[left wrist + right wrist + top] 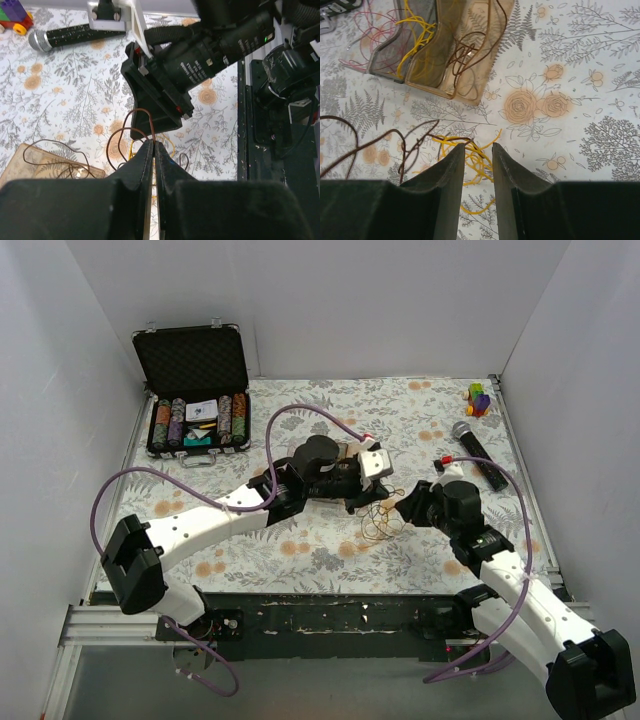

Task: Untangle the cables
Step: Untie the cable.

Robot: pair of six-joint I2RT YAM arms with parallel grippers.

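My left pincer [153, 145] pinches a brown wire [141, 110] beside the yellow tangle [476, 160]; my right pincer [478, 146] hangs spread over it. Pulling hard could cinch them together.

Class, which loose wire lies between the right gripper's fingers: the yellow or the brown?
The yellow wire; the brown wire lies outside them, off to one side.
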